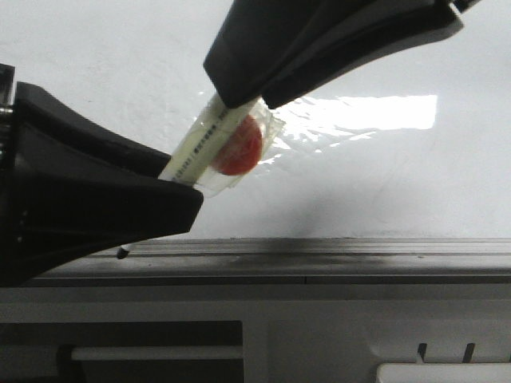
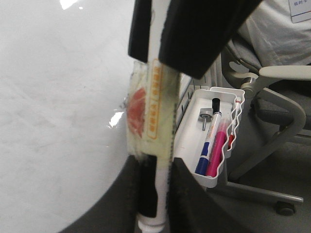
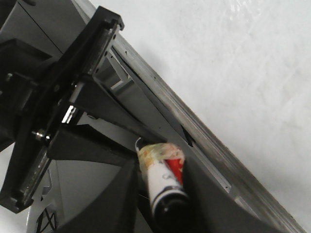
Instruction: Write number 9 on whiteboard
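Note:
A white marker pen (image 1: 209,142), wrapped in clear tape with a red label, is held at both ends in front of the whiteboard (image 1: 399,183). My left gripper (image 1: 185,190) is shut on its lower end. My right gripper (image 1: 243,100) is shut on its upper end, where the black part sits. In the left wrist view the pen (image 2: 158,111) runs from my left gripper (image 2: 155,167) up to the right gripper (image 2: 163,53). In the right wrist view the right gripper (image 3: 163,167) grips the pen (image 3: 163,187) beside the left gripper (image 3: 73,111). No number 9 shows on the whiteboard (image 2: 48,107).
A grey metal rail (image 1: 319,249) runs along the board's lower edge, with a dark slotted ledge (image 1: 447,351) below. A white wavy-edged tray (image 2: 192,145) holds a blue pen (image 2: 206,150) and a pink pen (image 2: 217,150). An office chair (image 2: 277,97) stands beyond.

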